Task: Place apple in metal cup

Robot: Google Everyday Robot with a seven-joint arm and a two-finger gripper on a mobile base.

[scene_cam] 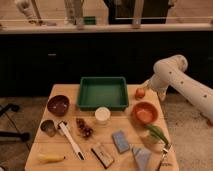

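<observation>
The apple [140, 93], small and orange-red, lies on the wooden table just right of the green tray [102, 93], at the back right. The metal cup [48, 128], a short dull silver cylinder, stands near the table's left edge, in front of the maroon bowl [58, 105]. My gripper [149, 85] is at the end of the white arm that reaches in from the right. It sits just right of and slightly above the apple, very close to it. The cup is far to the gripper's left, across the table.
An orange bowl [144, 112] stands in front of the apple. A white cup [102, 115], a dark berry cluster [84, 128], a white-handled tool [70, 141], a banana [50, 158], a blue sponge [120, 141] and a green item [157, 133] lie on the table. A dark counter runs behind it.
</observation>
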